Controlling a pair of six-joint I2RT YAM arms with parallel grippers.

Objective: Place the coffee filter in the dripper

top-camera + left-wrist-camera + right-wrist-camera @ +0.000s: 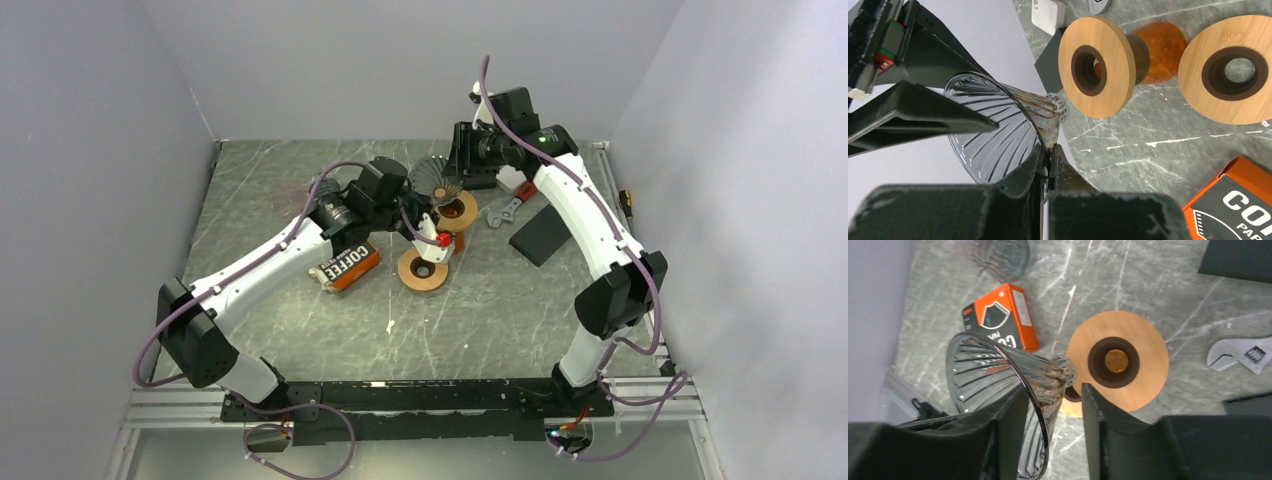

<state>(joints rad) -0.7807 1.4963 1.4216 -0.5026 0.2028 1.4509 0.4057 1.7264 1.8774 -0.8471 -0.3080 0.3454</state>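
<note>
**A:** Where is the dripper [985, 372]?

**B:** Off the tabletop [500, 320], held on its side over the far half, towards the middle of the far edge. The left fingers [1070, 175] pinch its glass wall tight. The right fingers [1008, 415] straddle the same wall near the neck with a gap showing on one side, so I judge there is no firm hold there yet.

**A:** And the coffee filter?

**B:** I can see no loose one. An orange box [345, 266] marked COFFEE lies just left of the tabletop's middle, and the filter may be inside.

**A:** What worries you?

**B:** Thin, smooth glass between two arms. If the left lets go before the right bites, the dripper drops towards the wooden disc [1143, 365] beneath. If both clamp and pull differently, it may twist out or crack.
</note>
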